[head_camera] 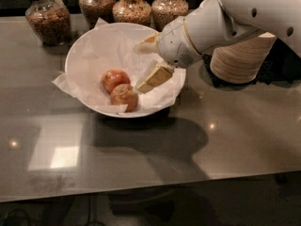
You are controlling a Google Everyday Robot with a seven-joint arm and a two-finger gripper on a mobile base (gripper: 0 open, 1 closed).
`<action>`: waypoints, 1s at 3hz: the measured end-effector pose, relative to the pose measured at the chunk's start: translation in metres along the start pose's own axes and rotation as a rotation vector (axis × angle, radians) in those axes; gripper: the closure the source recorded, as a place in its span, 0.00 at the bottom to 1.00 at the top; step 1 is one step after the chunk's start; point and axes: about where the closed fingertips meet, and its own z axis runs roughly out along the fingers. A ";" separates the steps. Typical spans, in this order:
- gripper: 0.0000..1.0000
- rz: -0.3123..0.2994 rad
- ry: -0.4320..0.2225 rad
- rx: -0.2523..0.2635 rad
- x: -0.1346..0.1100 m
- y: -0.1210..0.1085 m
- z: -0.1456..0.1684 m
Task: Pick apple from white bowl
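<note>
The white bowl [82, 51], lined with crumpled white paper, stands on the grey table. Two apples lie in it side by side. The deeper red apple [114, 79] is the farther one. The paler orange-yellow apple [124, 97] touches it in front. My gripper [145, 64] is over the right half of the bowl, just right of the apples. It is open and empty. One finger [154, 78] points down-left towards the apples; the other is near the bowl's far side.
Several glass jars [47, 18] of grains and nuts stand along the back edge behind the bowl. A stack of beige paper bowls [242, 55] stands to the right, under my arm. The table's front edge runs below.
</note>
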 end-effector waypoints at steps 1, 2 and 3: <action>0.36 0.062 -0.097 -0.044 0.010 0.003 0.008; 0.40 0.105 -0.154 -0.083 0.014 0.005 0.016; 0.38 0.124 -0.174 -0.118 0.017 0.006 0.024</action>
